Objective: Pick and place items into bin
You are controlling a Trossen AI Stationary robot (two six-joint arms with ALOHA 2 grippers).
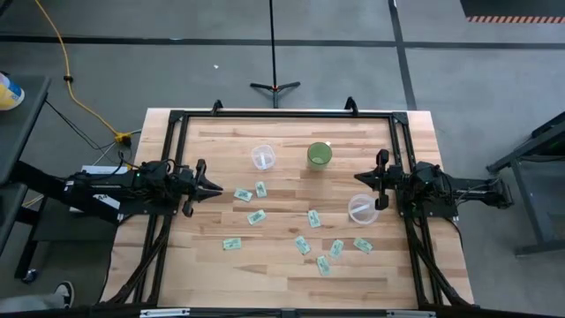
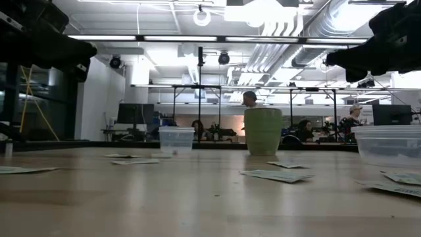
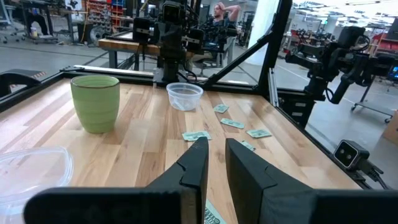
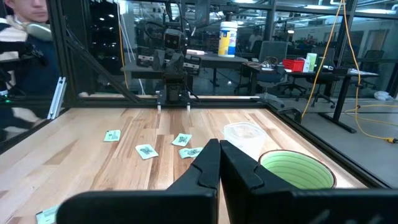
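The left tool (image 1: 214, 188) hangs above the left side of the tabletop (image 1: 282, 265), and its two fingers (image 3: 194, 163) stand a little apart with only a narrow gap between them; nothing is seen in this gap. The right tool (image 1: 360, 179) hangs above the right side, its fingers (image 4: 208, 163) pressed together and grasping nothing.

Just beside the left tool, toward the middle of the tabletop, two pale green and white packets (image 1: 244, 193) lie flat on the wood, and a third one (image 1: 256, 216) lies a little nearer to the front edge. More packets are spread over the front middle and front right part; one (image 1: 232, 244) lies alone at the front left, and one (image 1: 363, 245) lies near the right arm. All of them are flat on the wood and none is touched by a tool.

Close under the right tool stands a clear plastic container (image 1: 363, 208). A second clear container (image 1: 264, 157) and a green cup (image 1: 320, 155) stand upright toward the back edge, near each other but apart.

In the right wrist view a person (image 4: 22, 25) shows beyond the frame of the tabletop.
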